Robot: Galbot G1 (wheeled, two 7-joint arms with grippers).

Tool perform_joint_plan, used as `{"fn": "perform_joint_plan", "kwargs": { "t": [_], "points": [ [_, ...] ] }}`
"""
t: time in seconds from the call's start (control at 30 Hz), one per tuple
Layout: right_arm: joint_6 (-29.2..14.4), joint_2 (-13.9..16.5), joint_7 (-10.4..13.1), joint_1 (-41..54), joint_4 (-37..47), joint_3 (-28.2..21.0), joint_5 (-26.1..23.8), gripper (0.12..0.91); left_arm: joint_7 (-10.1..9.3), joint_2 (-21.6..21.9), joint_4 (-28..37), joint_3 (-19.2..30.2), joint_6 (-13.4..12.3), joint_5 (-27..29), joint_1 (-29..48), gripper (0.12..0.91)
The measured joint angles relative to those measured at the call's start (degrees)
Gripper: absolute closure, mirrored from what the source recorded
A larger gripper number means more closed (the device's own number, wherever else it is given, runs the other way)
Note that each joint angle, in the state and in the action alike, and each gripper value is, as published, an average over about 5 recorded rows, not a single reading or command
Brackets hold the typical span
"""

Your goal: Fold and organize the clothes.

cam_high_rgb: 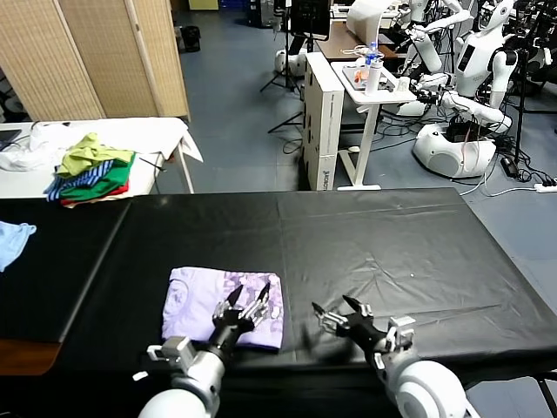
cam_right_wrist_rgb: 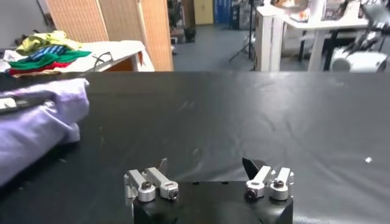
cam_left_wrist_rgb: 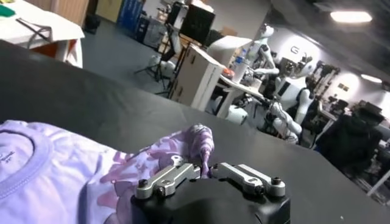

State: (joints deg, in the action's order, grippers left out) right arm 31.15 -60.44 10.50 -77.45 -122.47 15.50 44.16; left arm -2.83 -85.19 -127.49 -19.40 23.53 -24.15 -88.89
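Observation:
The clothes are one pale lavender T-shirt (cam_high_rgb: 196, 300), folded into a rectangle with its purple print up, lying on the black table (cam_high_rgb: 374, 244) near the front edge. My left gripper (cam_high_rgb: 250, 296) is over the shirt's right part. In the left wrist view the left gripper (cam_left_wrist_rgb: 206, 167) has its jaws apart, with a raised ridge of the T-shirt (cam_left_wrist_rgb: 55, 176) unpinched by them. My right gripper (cam_high_rgb: 335, 306) hovers open and empty over bare table just right of the shirt. The right wrist view shows the right gripper (cam_right_wrist_rgb: 205, 164) apart from the T-shirt (cam_right_wrist_rgb: 36, 115).
A green, striped and red heap of garments (cam_high_rgb: 91, 170) lies on a white table at the back left. A small light blue cloth (cam_high_rgb: 13, 239) sits at the left edge. Beyond the black table stand a white stand (cam_high_rgb: 374, 87) and other robots.

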Motion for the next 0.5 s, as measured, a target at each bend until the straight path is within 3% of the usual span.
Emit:
{"fn": "perform_joint_plan", "kwargs": {
  "t": [0.13, 0.5],
  "points": [
    [0.93, -0.88, 1.42, 3.20, 1.08, -3.12, 4.06, 0.118, -0.20, 1.36, -0.97, -1.73, -0.81, 0.01, 0.14, 0.130],
    [1.10, -4.50, 2.01, 10.02, 6.80, -12.55, 4.19, 0.144, -0.55, 2.85, -1.36, -5.40, -1.97, 1.50, -1.15, 0.123]
  ]
}}
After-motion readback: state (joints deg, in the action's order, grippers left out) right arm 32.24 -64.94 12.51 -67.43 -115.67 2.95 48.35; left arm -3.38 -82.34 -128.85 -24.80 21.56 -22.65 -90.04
